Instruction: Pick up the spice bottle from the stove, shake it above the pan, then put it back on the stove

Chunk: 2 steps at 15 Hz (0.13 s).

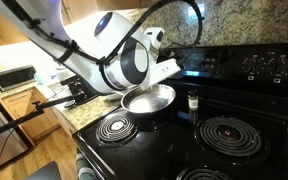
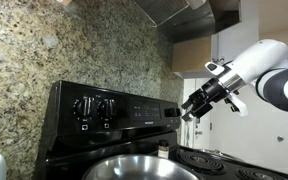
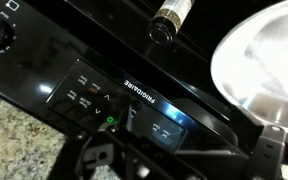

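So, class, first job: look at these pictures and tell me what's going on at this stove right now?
A robot arm is reaching in over the back of the black stove. Its gripper hangs in the air near the control panel, with its fingers apart and nothing between them. The spice bottle stands upright on the stovetop just beside the silver pan, and nothing is touching it. The pick-up has not yet been done.

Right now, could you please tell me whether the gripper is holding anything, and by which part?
Nothing is held. In the wrist view the gripper has its jaws apart and empty; the spice bottle stands free on the stove beside the pan.
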### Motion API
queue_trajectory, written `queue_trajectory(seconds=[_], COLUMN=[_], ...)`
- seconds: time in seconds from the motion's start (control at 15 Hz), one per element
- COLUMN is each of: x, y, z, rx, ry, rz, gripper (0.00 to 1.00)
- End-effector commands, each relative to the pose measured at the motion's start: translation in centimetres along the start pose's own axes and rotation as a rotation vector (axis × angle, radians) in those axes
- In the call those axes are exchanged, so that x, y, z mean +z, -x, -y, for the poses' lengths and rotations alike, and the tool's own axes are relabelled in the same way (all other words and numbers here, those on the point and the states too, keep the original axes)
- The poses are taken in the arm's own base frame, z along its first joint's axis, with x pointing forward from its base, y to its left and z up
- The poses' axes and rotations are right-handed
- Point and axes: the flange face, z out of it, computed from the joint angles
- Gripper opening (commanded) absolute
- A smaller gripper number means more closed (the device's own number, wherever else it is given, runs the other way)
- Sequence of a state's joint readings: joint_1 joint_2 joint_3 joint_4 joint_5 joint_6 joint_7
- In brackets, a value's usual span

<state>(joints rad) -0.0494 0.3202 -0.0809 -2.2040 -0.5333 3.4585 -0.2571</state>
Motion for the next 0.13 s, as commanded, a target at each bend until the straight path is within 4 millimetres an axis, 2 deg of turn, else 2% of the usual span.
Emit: queue_trajectory(seconds=[0.0, 0.07], x=[0.08, 0.16], y=[-0.02, 0.03], z=[0.06, 0.07], rx=[0.002, 0.000], ry=[0.002, 0.001], rz=[0.002, 0.003], gripper=[1.00, 1.00])
